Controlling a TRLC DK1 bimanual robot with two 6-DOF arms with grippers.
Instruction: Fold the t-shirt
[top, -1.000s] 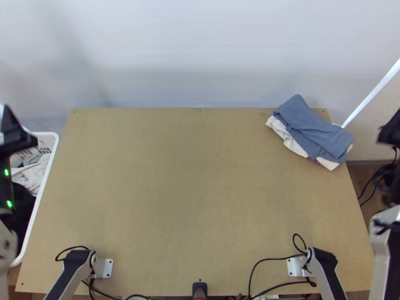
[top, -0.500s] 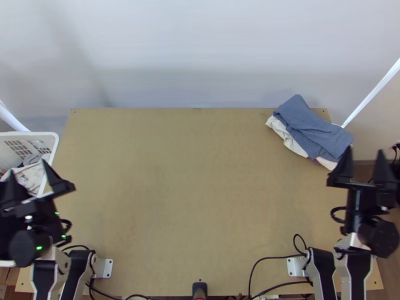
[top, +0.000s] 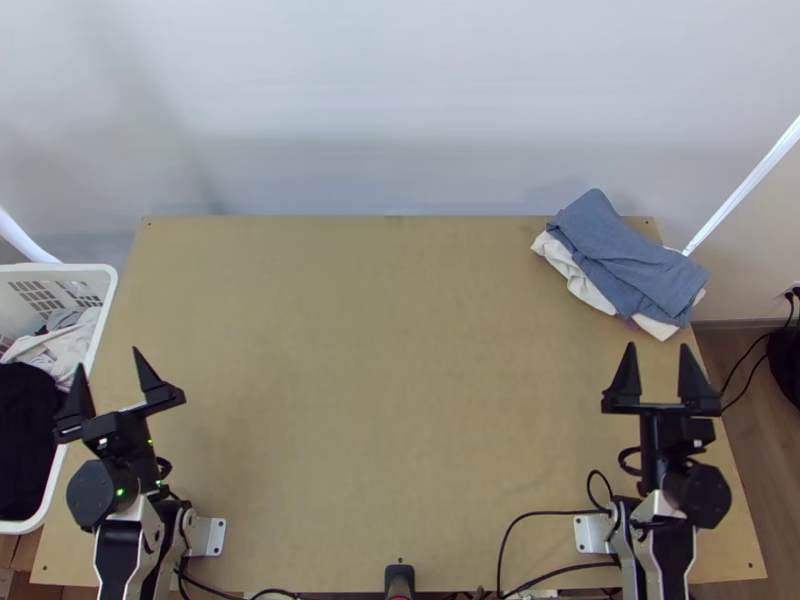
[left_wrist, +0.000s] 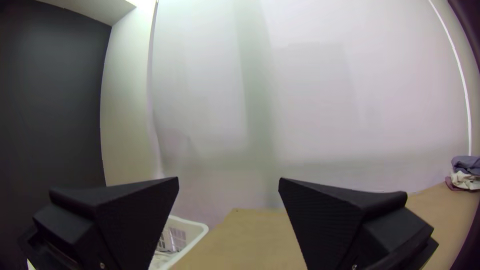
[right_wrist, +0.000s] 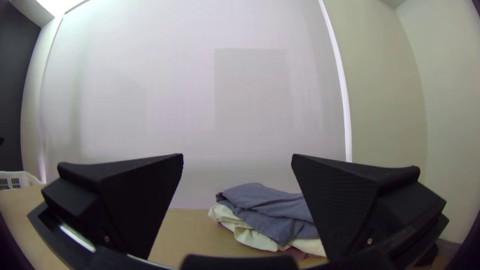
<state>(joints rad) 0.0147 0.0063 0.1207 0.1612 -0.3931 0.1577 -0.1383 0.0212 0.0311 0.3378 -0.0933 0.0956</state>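
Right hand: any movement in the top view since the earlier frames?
Yes, left and down the picture. Against the clothes pile, the hand was off to the right; now it is just below the pile's near corner.

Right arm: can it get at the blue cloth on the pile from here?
Probably yes: the right gripper is open and near the pile's end, and the blue cloth lies on top, uncovered.
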